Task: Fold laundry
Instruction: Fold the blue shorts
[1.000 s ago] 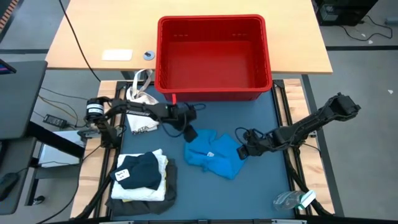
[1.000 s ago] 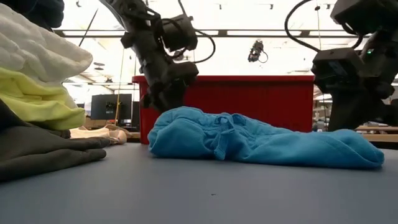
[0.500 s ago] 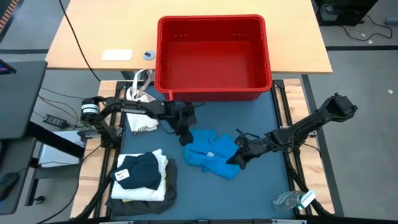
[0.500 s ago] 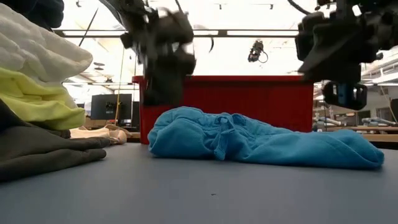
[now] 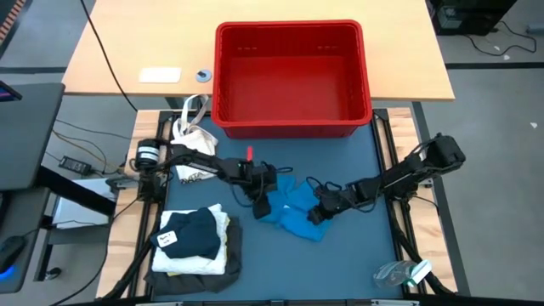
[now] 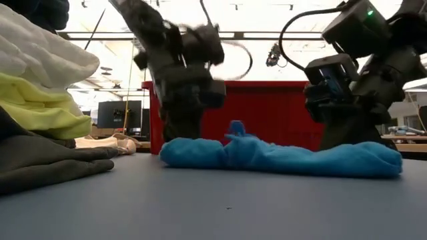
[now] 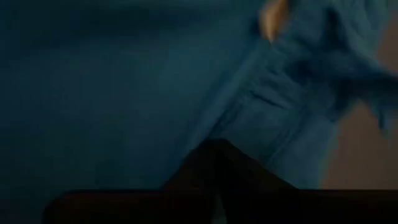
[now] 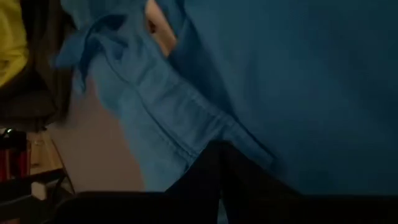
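Note:
A small blue garment [image 5: 293, 208] lies crumpled on the dark table mat [image 5: 357, 255], low and flat in the low view [image 6: 280, 157], with a little tuft [image 6: 235, 127] standing up at its middle. My left gripper [image 5: 263, 202] is down at its left end, shut on the cloth. My right gripper [image 5: 316, 212] is down at its right end, also shut on the cloth. Near the front left corner sits a stack of folded laundry [image 5: 195, 242]: dark navy on top, white, yellow and dark grey below. My left gripper [image 7: 214, 149] has its two fingers closed on a stitched hem [image 7: 242, 134] at the blue garment's left end, slanting down from the table's left. The cloth lies slack on the mat. My right gripper [image 8: 217, 152] has its fingers closed on a stitched hem band [image 8: 186, 134] at the garment's right end, slanting down from the table's right. How many layers it has cannot be told. The cloth stays on the mat.
A red plastic basket [image 5: 291, 76] stands at the table's far edge, right behind the garment. A white strap bag [image 5: 191, 157] lies at the far left. A clear plastic item [image 5: 399, 272] lies at the front right corner. Bare mat shows in front of the garment.
Both grippers have sunk onto the blue garment and drawn closer together, the left one going right and toward the near edge, the right one going left. The garment has been pressed flatter and bunched narrower, and a small tuft has risen at its middle.

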